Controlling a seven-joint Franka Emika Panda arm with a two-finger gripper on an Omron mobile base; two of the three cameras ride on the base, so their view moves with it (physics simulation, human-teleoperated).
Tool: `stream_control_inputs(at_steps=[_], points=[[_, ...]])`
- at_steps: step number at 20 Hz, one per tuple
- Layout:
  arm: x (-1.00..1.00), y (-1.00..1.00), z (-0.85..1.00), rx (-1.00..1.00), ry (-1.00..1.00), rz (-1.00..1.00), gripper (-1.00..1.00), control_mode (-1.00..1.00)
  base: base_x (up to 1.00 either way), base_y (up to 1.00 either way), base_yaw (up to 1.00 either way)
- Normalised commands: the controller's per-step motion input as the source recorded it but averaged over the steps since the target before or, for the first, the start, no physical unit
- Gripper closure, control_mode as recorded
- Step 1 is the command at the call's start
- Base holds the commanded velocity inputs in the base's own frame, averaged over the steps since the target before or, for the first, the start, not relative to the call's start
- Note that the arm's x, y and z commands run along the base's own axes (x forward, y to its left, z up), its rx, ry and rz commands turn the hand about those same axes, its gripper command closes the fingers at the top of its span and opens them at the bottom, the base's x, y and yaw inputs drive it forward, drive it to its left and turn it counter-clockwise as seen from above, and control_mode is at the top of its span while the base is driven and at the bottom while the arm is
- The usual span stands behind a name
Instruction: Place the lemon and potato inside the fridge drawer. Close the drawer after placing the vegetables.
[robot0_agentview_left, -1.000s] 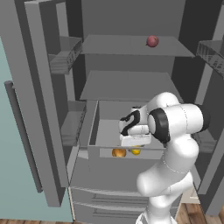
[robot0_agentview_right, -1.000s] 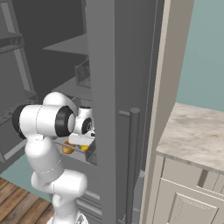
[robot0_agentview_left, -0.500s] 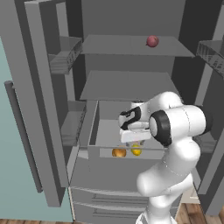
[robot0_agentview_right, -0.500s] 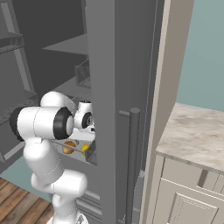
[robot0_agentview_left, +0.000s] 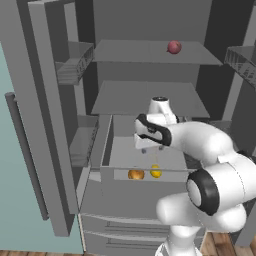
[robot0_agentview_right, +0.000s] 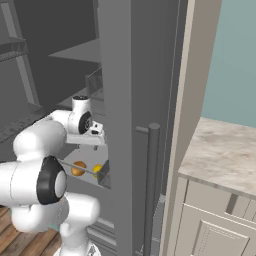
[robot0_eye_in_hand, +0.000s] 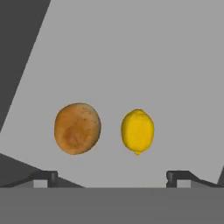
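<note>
The lemon and the potato lie side by side, apart, on the floor of the fridge drawer, near its front panel; in the left base view the potato sits left of the lemon. The drawer stands pulled out. The gripper hovers above them with its fingertips spread wide, holding nothing. A small dark red ball rests on the upper shelf. Beside the fridge stands a marbled bench over pale cabinets, with wood floor below.
</note>
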Motion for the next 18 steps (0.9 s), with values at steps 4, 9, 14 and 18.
stream_control_inputs(at_steps=[4, 9, 14, 18], points=[[-0.90, 0.50, 0.62, -0.03, -0.24, 0.00, -1.00, -1.00, 0.00, 0.00, 0.00], [-0.76, 0.55, 0.33, -0.03, -0.16, 0.01, -1.00, -1.00, 0.00, 0.00, 0.00], [-0.40, 0.87, 0.00, -0.06, -0.01, 0.06, -1.00, -1.00, 0.00, 0.00, 0.00], [-0.10, 0.94, -0.03, -0.07, 0.02, 0.08, -1.00, -1.00, 0.00, 0.00, 0.00]])
